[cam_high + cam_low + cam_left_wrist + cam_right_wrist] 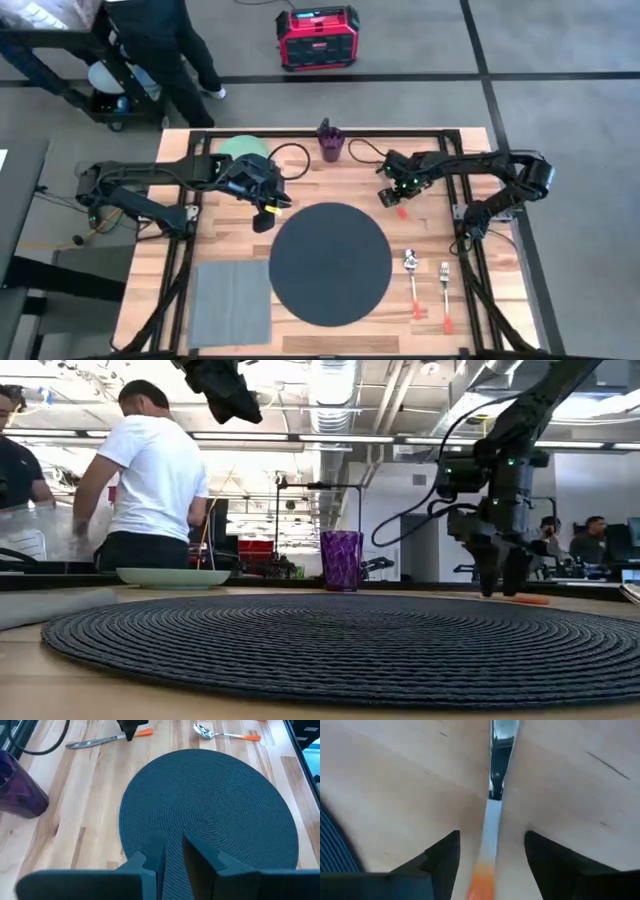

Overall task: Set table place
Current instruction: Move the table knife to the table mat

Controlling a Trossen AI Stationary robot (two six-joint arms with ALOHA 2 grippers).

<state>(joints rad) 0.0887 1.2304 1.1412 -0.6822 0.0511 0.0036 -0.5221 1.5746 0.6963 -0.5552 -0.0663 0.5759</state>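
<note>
Nearest you on the light wooden plank-top table (330,340) lies a grey rectangular napkin (231,302), with an orange-handled spoon (412,282) and fork (446,294) at the opposite side. Between them sits the large round dark grey mat (330,263), your place, bare on top. Your left gripper (173,857) hangs over the mat's edge, fingers nearly pressed together and empty. Your right gripper (491,851) is lowered, fingers spread on either side of an orange-handled knife (492,820) lying on the wood just beside the mat. Farther back stand a pale green plate (243,148) and a purple cup (330,142). Beyond the table a person (150,480) stands.
</note>
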